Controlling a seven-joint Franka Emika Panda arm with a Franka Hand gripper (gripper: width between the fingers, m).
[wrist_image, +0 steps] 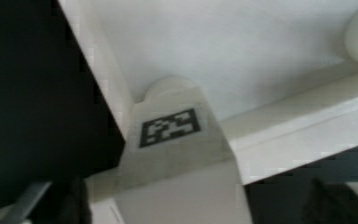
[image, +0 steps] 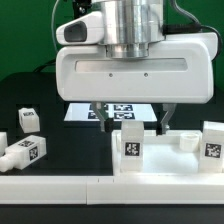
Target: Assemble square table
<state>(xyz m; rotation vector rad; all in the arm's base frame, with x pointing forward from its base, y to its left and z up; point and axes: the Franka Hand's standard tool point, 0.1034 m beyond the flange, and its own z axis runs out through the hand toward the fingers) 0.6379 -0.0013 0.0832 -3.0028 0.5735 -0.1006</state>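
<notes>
I'm seeing the gripper (image: 130, 120) hanging wide open, holding nothing, fingers straddling a leg (image: 132, 146) that's standing at a corner of the square panel (image: 170, 166). Loose legs (image: 27, 121) are sitting off the panel's edge, and the white rail (image: 60, 186) is crowding it.

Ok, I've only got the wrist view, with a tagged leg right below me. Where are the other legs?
Observer: Two sit on the black table at the exterior view's left: a rear leg and a front leg.
Operator: And the fourth?
Observer: The right leg stands near the exterior view's right edge, its tag facing that camera.
Operator: Anything behind the gripper?
Observer: The marker board lies flat on the table behind the gripper.
</notes>
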